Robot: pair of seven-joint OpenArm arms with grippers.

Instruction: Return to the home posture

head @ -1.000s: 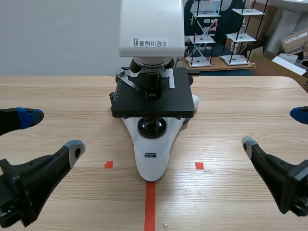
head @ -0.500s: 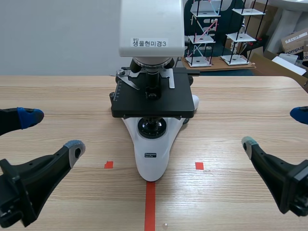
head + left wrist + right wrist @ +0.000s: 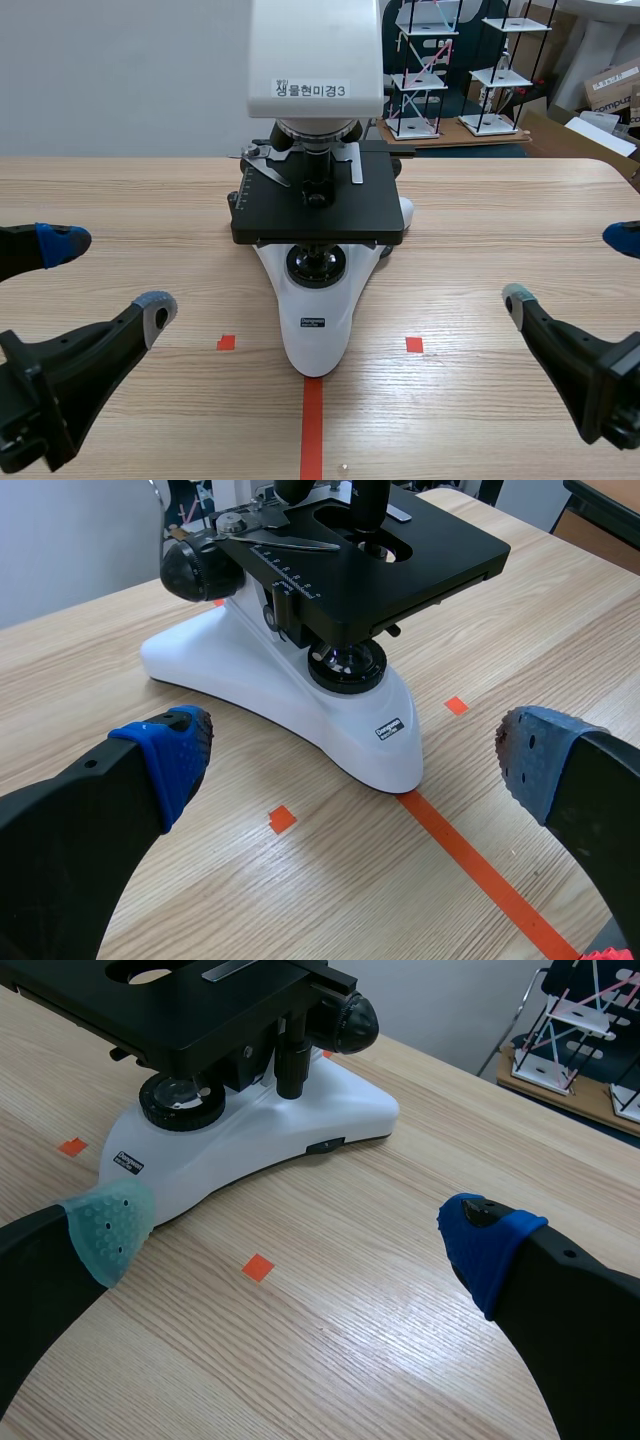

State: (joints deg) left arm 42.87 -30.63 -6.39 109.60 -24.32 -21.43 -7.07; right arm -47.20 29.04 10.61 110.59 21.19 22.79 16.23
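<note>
My left fingers (image 3: 100,345) are spread wide with nothing between them. The blue pad (image 3: 165,750) and its partner stand well apart over bare table (image 3: 480,210). My right fingers (image 3: 570,350) match them, fully parted and empty, with the grey-green pad (image 3: 108,1222) on the side toward the middle. I judge this open, empty spread to be what a home posture asks for, since nothing is carried or pinched.

Both sets point nearly level, one at each side, and neither touches anything. They look mirrored about the red tape line (image 3: 312,430) that runs toward me down the centre. That symmetry is why I take this to be the rest pose, or very close to it.

Between them stands the microscope (image 3: 318,300), well clear of both. Its white base points down the tape line, between the two red squares (image 3: 226,342) — set square on the marks, so it reads as parked.

Its black stage (image 3: 318,205) is level. From either wrist I see the base ahead of my fingers, not between them.

Holding off to the sides keeps me from brushing its knobs. If any adjustment is left, I judge it small and best made away from the microscope, not toward it.
</note>
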